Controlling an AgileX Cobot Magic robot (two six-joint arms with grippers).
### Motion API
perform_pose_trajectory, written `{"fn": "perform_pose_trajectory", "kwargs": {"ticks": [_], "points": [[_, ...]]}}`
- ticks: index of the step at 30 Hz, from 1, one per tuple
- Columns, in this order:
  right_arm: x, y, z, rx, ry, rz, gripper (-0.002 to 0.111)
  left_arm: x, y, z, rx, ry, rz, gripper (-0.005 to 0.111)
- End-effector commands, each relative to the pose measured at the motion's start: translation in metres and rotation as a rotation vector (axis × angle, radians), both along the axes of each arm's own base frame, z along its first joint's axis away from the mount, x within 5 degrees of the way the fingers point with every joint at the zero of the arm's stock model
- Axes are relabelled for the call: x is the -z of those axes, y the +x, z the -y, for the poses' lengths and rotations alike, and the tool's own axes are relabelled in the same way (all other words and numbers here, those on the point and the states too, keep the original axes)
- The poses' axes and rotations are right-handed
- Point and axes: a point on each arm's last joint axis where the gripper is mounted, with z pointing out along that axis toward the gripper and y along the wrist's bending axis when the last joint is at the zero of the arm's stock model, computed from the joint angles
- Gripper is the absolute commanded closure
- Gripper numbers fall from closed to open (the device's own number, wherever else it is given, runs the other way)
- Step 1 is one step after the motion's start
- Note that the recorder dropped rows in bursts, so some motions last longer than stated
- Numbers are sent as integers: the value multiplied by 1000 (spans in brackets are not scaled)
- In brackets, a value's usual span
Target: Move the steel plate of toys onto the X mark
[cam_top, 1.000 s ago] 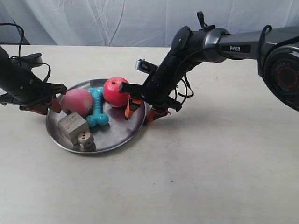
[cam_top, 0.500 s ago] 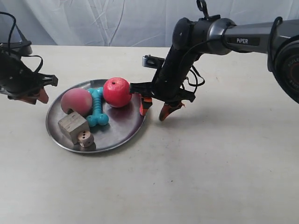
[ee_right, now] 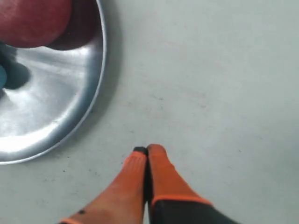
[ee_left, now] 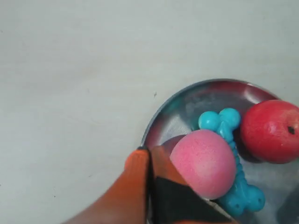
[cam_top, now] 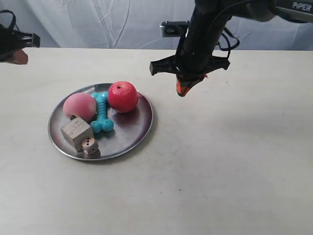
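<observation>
Locate the steel plate (cam_top: pixel 132 131) lying flat on the table (cam_top: pixel 234 161), left of centre. Confirm all five toys on it:

- red apple (cam_top: pixel 122 96) at the far right
- pink peach (cam_top: pixel 79 106) at the far left
- turquoise bone (cam_top: pixel 101 115) between those two, lying lengthwise from far to near
- wooden cube (cam_top: pixel 76 133) at the near left
- small die (cam_top: pixel 88 144) just beside the cube, close to the near rim

Find the left gripper (cam_top: pixel 20 57) at the far-left edge of the exterior view, well apart from the plate. In the left wrist view, read the left gripper (ee_left: pixel 148 151) as closed: orange jaws pressed together with nothing between them. There it overlaps the plate (ee_left: pixel 187 100) rim next to the peach (ee_left: pixel 203 162), with no contact shown.

Find the right gripper (cam_top: pixel 183 89) to the far right of the plate, held clear above the table and well apart from the rim. In the right wrist view, read the right gripper (ee_right: pixel 147 150) as closed and empty, jaws together over bare table, with the plate (ee_right: pixel 51 107) and apple (ee_right: pixel 32 18) off to one side.
</observation>
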Motion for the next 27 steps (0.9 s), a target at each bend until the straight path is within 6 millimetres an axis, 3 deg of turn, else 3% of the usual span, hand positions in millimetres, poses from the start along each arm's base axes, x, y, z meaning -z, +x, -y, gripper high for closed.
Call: {"fn": "perform_pose_trajectory", "kwargs": {"ticks": [1,6,11,20,27], "points": [[-41,-13,11,-9,-22,123,108,-28,-33,1,-18,-2,135,107],[-77,-48,27,16,20,312,108,-44,-79,-1,-44,-6,270,107],[-88,-99,50,15,39,517,108,-56,-122,-4,-71,-8,426,107],[-71,-198,88,-31,92,908,108,-51,-187,-10,-102,53,695,107],[-71,-244,103,-19,192,1153,108,-37,-224,-12,-139,28,833,107]]}}
